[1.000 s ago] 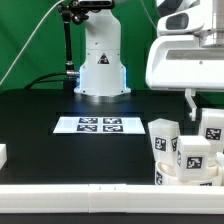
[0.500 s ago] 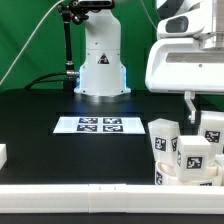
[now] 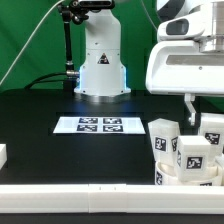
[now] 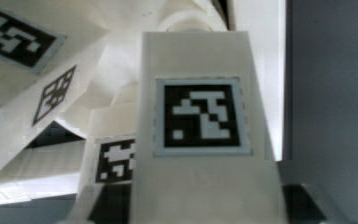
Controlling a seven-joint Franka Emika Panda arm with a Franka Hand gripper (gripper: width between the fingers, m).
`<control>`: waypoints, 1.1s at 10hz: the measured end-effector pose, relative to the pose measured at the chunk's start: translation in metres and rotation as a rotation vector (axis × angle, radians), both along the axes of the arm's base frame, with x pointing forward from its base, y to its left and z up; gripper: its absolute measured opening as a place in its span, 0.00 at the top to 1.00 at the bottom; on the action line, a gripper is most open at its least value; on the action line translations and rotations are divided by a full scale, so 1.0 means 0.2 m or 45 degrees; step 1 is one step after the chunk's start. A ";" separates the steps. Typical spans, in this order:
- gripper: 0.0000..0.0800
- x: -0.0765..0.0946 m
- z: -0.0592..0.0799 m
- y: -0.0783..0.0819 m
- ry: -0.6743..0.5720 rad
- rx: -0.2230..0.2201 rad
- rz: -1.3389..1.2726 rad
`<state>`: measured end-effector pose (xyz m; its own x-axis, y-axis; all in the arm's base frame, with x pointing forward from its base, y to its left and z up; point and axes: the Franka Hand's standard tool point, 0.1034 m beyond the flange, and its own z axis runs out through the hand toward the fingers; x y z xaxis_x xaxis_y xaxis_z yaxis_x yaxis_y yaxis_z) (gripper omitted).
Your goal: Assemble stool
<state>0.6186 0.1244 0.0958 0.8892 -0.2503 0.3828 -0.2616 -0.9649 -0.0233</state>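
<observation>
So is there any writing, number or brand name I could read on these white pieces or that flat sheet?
No words, numbers or brands are readable in either view.
The legs: only black-and-white square tags, patterns, not letters.
The marker board: four such tags, no text.

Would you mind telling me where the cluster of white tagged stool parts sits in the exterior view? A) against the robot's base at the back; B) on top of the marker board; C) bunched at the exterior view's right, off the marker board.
C: the stool parts stand bunched on the black table at the exterior view's right, apart from the marker board, which carries only its own tags.
</observation>
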 end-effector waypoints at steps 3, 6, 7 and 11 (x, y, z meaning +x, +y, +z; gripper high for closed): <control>0.57 -0.05 -0.05 -0.01 -0.051 0.036 -0.041; 0.57 -0.06 -0.05 -0.01 -0.093 0.067 -0.087; 0.57 -0.06 -0.05 -0.01 -0.110 0.073 -0.094; 0.31 -0.05 -0.05 -0.01 -0.117 0.077 -0.102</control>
<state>0.6080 0.1216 0.0866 0.8275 -0.3440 0.4437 -0.3315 -0.9372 -0.1084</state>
